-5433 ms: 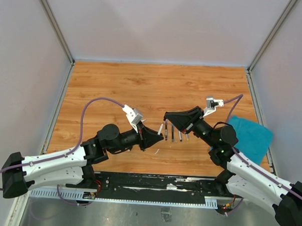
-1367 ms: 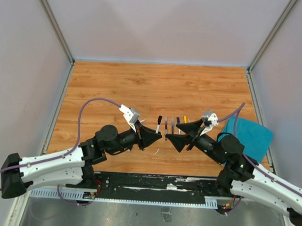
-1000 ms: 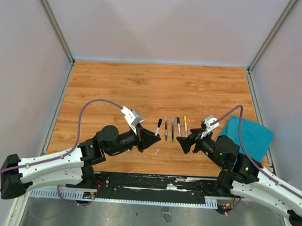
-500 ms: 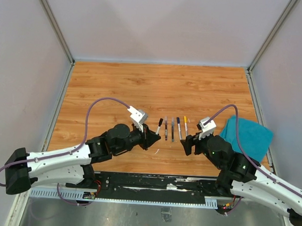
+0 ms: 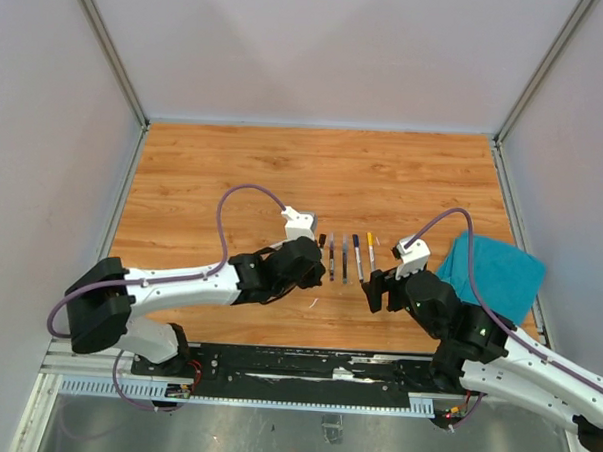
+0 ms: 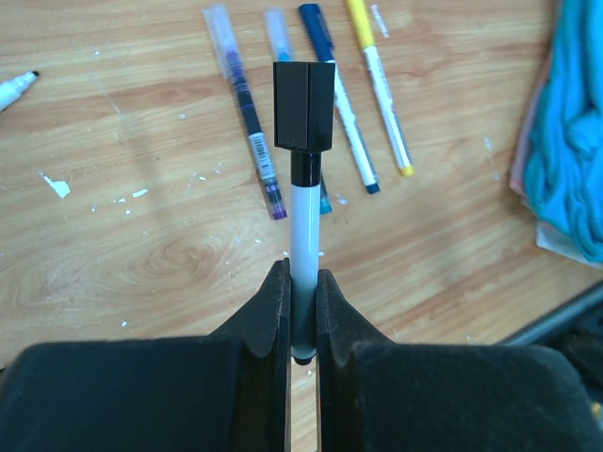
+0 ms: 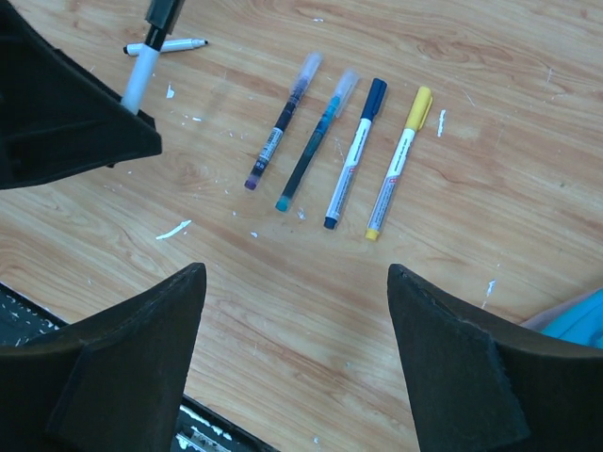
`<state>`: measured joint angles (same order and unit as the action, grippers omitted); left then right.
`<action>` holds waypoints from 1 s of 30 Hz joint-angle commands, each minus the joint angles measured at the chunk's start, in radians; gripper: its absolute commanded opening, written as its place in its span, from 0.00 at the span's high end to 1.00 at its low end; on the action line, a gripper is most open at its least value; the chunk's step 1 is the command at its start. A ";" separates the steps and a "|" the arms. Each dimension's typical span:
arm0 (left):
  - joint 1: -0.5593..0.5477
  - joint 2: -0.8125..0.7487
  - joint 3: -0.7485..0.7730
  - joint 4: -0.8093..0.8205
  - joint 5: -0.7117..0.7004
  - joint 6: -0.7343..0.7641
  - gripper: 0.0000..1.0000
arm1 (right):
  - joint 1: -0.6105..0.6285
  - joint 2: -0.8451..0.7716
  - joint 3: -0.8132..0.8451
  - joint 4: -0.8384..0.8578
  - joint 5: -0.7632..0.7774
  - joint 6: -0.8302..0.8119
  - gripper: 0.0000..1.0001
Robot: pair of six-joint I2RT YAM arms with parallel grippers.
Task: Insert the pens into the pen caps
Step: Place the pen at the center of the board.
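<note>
Since earlier frame, left gripper came down roughly in place; right arm drawn back toward near edge. Left fingers (image 6: 273,311) pinch white pen (image 6: 303,226) at barrel end, black cap (image 6: 303,105) on tip. Right fingers (image 7: 141,358) wide, empty. We judge pen light, stiff, slick: grip mid-barrel.

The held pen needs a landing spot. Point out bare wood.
Bare: the far half of the table, beyond the four pens, and wood left of the left arm. Crowded: between left gripper with its pen and right gripper; teal cloth fills the right edge.
</note>
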<state>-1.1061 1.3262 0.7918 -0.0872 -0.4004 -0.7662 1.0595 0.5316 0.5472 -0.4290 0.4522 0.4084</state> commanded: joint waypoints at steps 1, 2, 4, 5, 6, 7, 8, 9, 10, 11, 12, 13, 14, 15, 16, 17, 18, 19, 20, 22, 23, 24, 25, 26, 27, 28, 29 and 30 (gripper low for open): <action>0.014 0.119 0.116 -0.169 -0.115 -0.126 0.99 | 0.013 -0.004 0.035 -0.025 0.033 0.057 0.22; 0.022 0.148 0.132 -0.190 -0.118 -0.136 1.00 | 0.013 -0.006 0.032 -0.026 0.030 0.066 0.22; 0.049 0.202 0.151 -0.209 -0.115 -0.155 0.99 | 0.013 -0.010 0.025 -0.028 0.025 0.079 0.23; 0.063 0.223 0.156 -0.209 -0.102 -0.163 1.00 | 0.013 -0.014 0.021 -0.031 0.025 0.086 0.23; 0.078 0.243 0.158 -0.196 -0.090 -0.162 0.99 | 0.013 -0.016 0.019 -0.033 0.025 0.093 0.23; 0.086 0.262 0.159 -0.184 -0.072 -0.152 0.99 | 0.013 -0.021 0.017 -0.036 0.025 0.099 0.23; 0.093 0.281 0.166 -0.182 -0.067 -0.148 0.99 | 0.013 -0.025 0.015 -0.041 0.025 0.107 0.23; 0.094 0.303 0.177 -0.180 -0.066 -0.141 1.00 | 0.013 -0.029 0.012 -0.045 0.027 0.113 0.23; 0.094 0.328 0.190 -0.181 -0.066 -0.132 1.00 | 0.012 -0.035 0.010 -0.049 0.028 0.120 0.23; 0.094 0.348 0.205 -0.185 -0.066 -0.125 0.99 | 0.013 -0.039 0.008 -0.052 0.030 0.126 0.23; 0.094 0.372 0.220 -0.192 -0.065 -0.119 0.99 | 0.013 -0.043 0.007 -0.055 0.032 0.130 0.23; 0.095 0.393 0.235 -0.196 -0.064 -0.116 0.99 | 0.013 -0.046 0.006 -0.059 0.033 0.135 0.23; 0.094 0.412 0.248 -0.201 -0.064 -0.112 0.99 | 0.013 -0.049 0.006 -0.061 0.035 0.138 0.23; 0.094 0.428 0.258 -0.206 -0.065 -0.110 1.00 | 0.013 -0.052 0.005 -0.064 0.036 0.141 0.23; 0.094 0.440 0.265 -0.212 -0.071 -0.108 1.00 | 0.013 -0.055 0.003 -0.067 0.037 0.144 0.23; 0.094 0.451 0.272 -0.219 -0.080 -0.110 1.00 | 0.013 -0.057 0.003 -0.069 0.037 0.146 0.23; 0.095 0.459 0.277 -0.226 -0.086 -0.115 1.00 | 0.013 -0.058 0.002 -0.071 0.038 0.148 0.23; 0.094 0.464 0.279 -0.230 -0.094 -0.117 1.00 | 0.013 -0.060 0.001 -0.073 0.039 0.151 0.23; 0.094 0.469 0.281 -0.232 -0.097 -0.118 1.00 | 0.013 -0.061 -0.001 -0.073 0.040 0.152 0.23; 0.094 0.480 0.286 -0.232 -0.099 -0.118 1.00 | 0.013 -0.062 -0.003 -0.073 0.040 0.154 0.23; 0.094 0.488 0.291 -0.233 -0.097 -0.117 1.00 | 0.012 -0.061 -0.004 -0.073 0.040 0.154 0.23; 0.094 0.498 0.299 -0.237 -0.098 -0.116 0.99 | 0.013 -0.061 -0.004 -0.074 0.040 0.154 0.23; 0.094 0.508 0.307 -0.244 -0.098 -0.116 0.99 | 0.013 -0.061 -0.004 -0.074 0.040 0.154 0.23; 0.094 0.518 0.313 -0.247 -0.101 -0.116 0.99 | 0.013 -0.061 -0.003 -0.076 0.040 0.155 0.23; 0.095 0.527 0.320 -0.249 -0.104 -0.116 0.98 | 0.013 -0.060 -0.001 -0.077 0.040 0.156 0.23; 0.094 0.535 0.326 -0.251 -0.104 -0.113 0.97 | 0.013 -0.061 -0.001 -0.078 0.039 0.156 0.23; 0.095 0.544 0.332 -0.254 -0.107 -0.112 0.96 | 0.012 -0.062 -0.001 -0.079 0.039 0.159 0.23; 0.094 0.553 0.341 -0.258 -0.109 -0.111 0.95 | 0.013 -0.063 -0.002 -0.080 0.039 0.160 0.23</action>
<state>-1.0103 1.8332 1.0973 -0.3286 -0.4759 -0.8818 1.0595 0.4805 0.5468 -0.4942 0.4644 0.5503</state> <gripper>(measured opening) 0.087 0.774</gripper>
